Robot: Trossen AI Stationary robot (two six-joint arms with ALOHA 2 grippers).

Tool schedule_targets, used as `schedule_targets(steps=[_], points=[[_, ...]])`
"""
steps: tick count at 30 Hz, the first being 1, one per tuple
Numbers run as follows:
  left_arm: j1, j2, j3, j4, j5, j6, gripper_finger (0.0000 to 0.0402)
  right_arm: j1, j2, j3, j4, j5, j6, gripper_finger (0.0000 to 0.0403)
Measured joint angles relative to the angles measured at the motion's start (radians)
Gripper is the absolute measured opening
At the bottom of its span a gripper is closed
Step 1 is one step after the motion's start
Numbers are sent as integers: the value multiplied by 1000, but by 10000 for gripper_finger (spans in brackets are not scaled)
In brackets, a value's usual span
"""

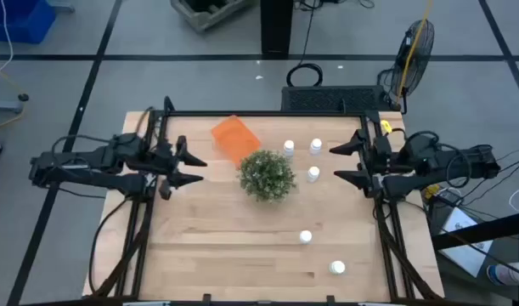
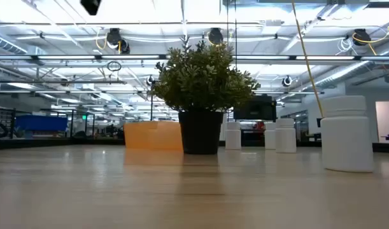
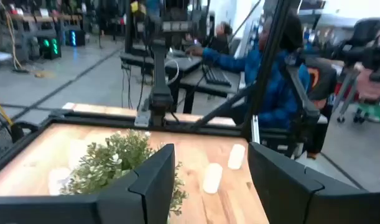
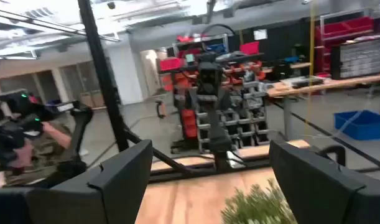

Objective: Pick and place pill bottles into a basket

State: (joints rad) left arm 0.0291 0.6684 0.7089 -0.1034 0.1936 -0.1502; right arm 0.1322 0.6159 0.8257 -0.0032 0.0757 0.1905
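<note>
A large open industrial robotics lab or workshop was shown, with a wooden worktable (image 1: 242, 246) framed in black metal set on a grey floor marked with dark lines. Long rows of ceiling lights and exposed pipes (image 2: 258, 38) were seen overhead in the low view, stretching far back through the hall. A standing fan (image 1: 414, 47) and a blue bin (image 1: 17, 19) were placed near the table. Red shelving stacked with parts bins (image 4: 354, 40) and a long workbench (image 4: 314, 84) were visible beyond the table. A person in a blue top (image 3: 264, 68) was seated at a desk with a keyboard (image 3: 216, 76).
</note>
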Motion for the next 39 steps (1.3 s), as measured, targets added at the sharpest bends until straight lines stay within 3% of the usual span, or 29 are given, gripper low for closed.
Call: schedule_targets(steps=[7,16,24,33,39], points=[[7,148,106,13,-68,48,205,-21,-14,47,-185,2,-36,313],[41,236,168,103,-177,47,204,-177,-13,49,-429,21,-50,313],[70,290,168,106,-179,36,205,-323,82,195,-522,-108,-64,313],[84,310,168,116,-170,36,204,-252,304,494,-878,-287,54,313],[83,305,168,117,-167,32,199,-213,417,577,-1029,-223,-82,313]])
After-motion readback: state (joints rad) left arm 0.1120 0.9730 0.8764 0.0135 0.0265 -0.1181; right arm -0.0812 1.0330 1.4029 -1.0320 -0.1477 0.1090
